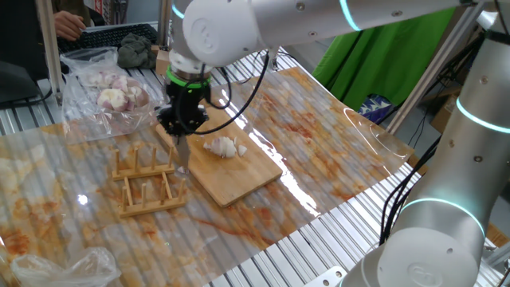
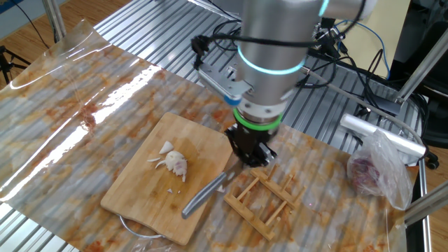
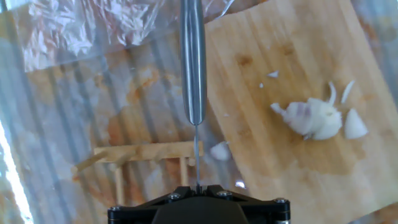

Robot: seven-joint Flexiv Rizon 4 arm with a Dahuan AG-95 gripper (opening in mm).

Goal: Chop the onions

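Note:
The onion [image 1: 225,147] [image 2: 175,162] [image 3: 314,118] is a small whitish lump of cut wedges on the wooden cutting board [image 1: 239,179] [image 2: 136,192] [image 3: 280,37], with loose slivers beside it. My gripper [image 1: 182,127] [image 2: 250,155] [image 3: 196,186] hangs over the board's edge nearest the wooden rack, away from the onion. It is shut on a steel knife [image 1: 182,155] [image 2: 203,197] [image 3: 194,68], clamping the thin blade. The handle slants away and down over the board's edge. One stray onion piece [image 3: 219,150] lies near the blade.
A wooden slatted rack [image 1: 147,179] [image 2: 262,199] [image 3: 143,152] stands right beside the gripper. A clear bag of bigger pinkish onions [image 1: 111,96] [image 2: 378,171] lies further off. Wrinkled plastic sheeting [image 1: 335,151] covers the table. Another crumpled bag [image 1: 56,269] sits at the front corner.

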